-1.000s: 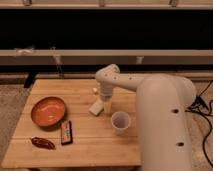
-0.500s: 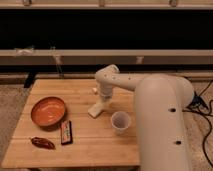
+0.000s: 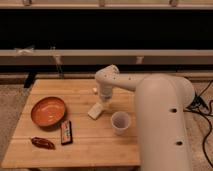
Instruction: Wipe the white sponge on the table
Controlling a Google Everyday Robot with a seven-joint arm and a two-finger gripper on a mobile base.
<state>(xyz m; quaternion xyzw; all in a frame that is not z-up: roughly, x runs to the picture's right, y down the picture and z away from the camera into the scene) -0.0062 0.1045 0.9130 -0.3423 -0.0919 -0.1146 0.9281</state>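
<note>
Packet (image 3: 42, 143) and dark snack bar (image 3: 66, 132) sit nearest on the tabletop (image 3: 100, 148), with a white cup (image 3: 120, 122) and an orange bowl (image 3: 48, 110) behind them. White sponge (image 3: 94, 112) lies mid-tabletop, just left of the cup. Pincer (image 3: 103, 101) is down at its far end; can't tell how open it is or whether it grips.

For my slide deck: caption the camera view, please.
End effector down on the white sponge, on the wooden table between an orange bowl and a white cup.
</note>
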